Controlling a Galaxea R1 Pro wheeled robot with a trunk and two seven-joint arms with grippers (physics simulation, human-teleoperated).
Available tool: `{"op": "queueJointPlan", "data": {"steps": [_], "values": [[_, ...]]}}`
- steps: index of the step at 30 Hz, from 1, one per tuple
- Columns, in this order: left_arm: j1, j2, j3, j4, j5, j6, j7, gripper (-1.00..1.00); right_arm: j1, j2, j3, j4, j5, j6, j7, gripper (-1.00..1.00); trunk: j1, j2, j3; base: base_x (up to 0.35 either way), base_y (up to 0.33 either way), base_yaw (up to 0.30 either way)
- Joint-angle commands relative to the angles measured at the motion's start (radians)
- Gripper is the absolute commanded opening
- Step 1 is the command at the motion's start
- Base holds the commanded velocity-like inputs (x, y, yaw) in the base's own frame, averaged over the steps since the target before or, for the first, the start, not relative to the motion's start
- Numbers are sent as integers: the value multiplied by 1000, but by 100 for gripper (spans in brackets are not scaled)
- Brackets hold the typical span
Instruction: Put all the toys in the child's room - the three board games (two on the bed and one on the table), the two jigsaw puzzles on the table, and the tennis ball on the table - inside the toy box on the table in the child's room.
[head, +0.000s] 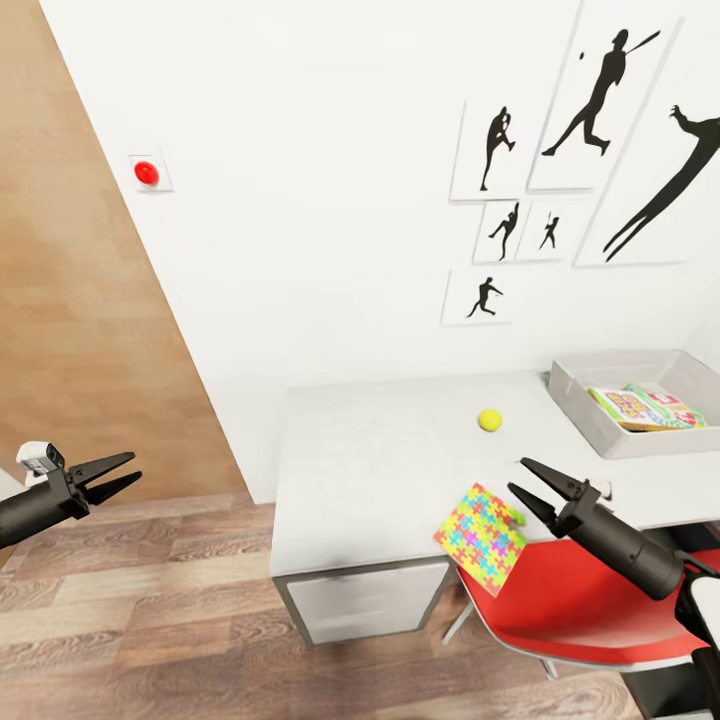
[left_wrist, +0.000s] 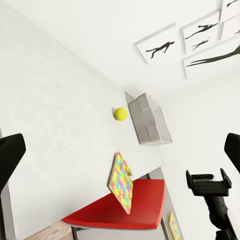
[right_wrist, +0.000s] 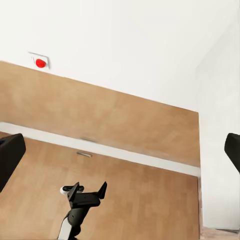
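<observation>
The small yellow-green tennis ball (head: 489, 419) rests on the light grey table (head: 370, 470), well apart from its front edge and near the shallow grey toy box (head: 575, 400) at the right end by the wall. Printed cardboard game boxes (head: 645, 407) lie inside the box. A thin multicolour jigsaw puzzle sheet (head: 481, 537) tilts over the table's front edge above the red chair seat (head: 570, 610). The right end effector (head: 525, 484) hovers well away from the sheet, released and empty. The left end effector (head: 118, 473) hangs spread and empty, well apart from the table's left edge.
</observation>
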Motion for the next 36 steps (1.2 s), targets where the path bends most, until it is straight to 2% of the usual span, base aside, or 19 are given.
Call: {"op": "queueJointPlan", "data": {"steps": [1,6,10,14,18,19,21,27,36], "values": [[-1,0,1,0,-2,3,-4,100,1,1,-1,0,19,2,14,100,1,-2,0,0,0,0],[-1,0,1,0,-2,3,-4,100,3,5,-1,1,96,-44,38,100,1,-2,8,0,0,0],[-1,0,-1,-1,-1,3,-4,100,2,1,1,1,116,-83,93,100,1,-2,15,0,0,0],[-1,0,-1,-1,-1,3,-4,100,3,1,3,1,130,-93,117,100,1,-2,21,0,0,0],[-1,-1,-2,-1,0,3,-4,100,3,9,3,2,238,-102,122,100,1,-2,28,0,0,0],[-1,-1,-2,-1,0,3,-4,100,3,10,3,1,273,-114,125,100,1,-2,30,0,0,0],[-1,0,-2,-1,1,3,-4,100,3,12,6,1,316,-157,136,100,1,-2,33,0,0,0],[-1,-1,-3,-1,2,3,-4,100,2,12,49,1,350,-214,170,100,1,-2,35,0,0,0],[-1,-4,-7,-3,4,3,-4,100,2,13,53,2,352,-219,237,100,1,-2,36,0,0,0]]}}
